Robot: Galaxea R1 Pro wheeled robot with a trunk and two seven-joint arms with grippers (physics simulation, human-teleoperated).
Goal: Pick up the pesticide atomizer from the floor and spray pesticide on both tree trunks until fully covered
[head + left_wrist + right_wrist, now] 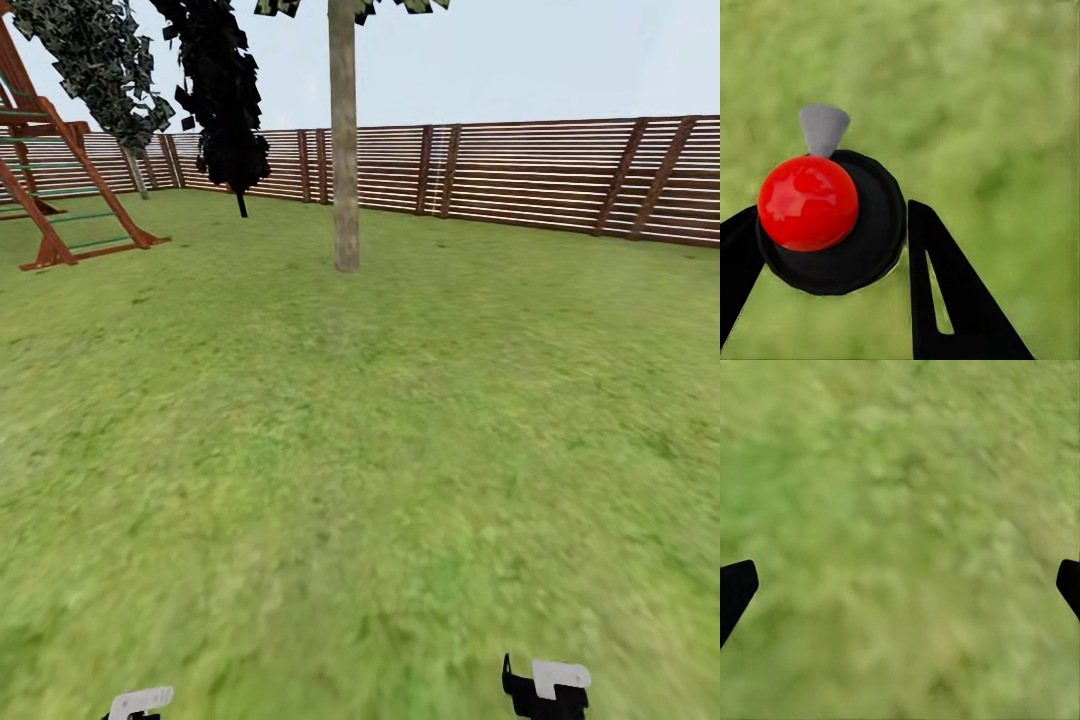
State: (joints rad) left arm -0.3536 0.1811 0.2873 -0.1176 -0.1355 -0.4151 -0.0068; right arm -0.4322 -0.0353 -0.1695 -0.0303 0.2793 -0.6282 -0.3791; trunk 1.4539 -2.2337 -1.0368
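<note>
The pesticide atomizer (862, 247) has a round black body, a glossy red ball top and a grey nozzle. My left gripper (829, 217) is shut on it, one black finger on each side, above the grass floor (1005, 112). In the head view the left gripper (140, 703) and right gripper (545, 690) sit at the bottom edge. The right gripper (900, 585) is open over bare grass with nothing between its fingers. One tree trunk (345, 160), pale grey-tan, stands ahead in the middle. A second leafy tree (100, 60) leans at the far left by the fence.
A reddish-brown slat fence (540, 170) closes the lawn at the back. A near-black conifer (225, 90) stands left of the middle trunk. A wooden climbing frame (60, 190) with green rungs occupies the far left. Wide lawn (360, 450) lies between me and the trunk.
</note>
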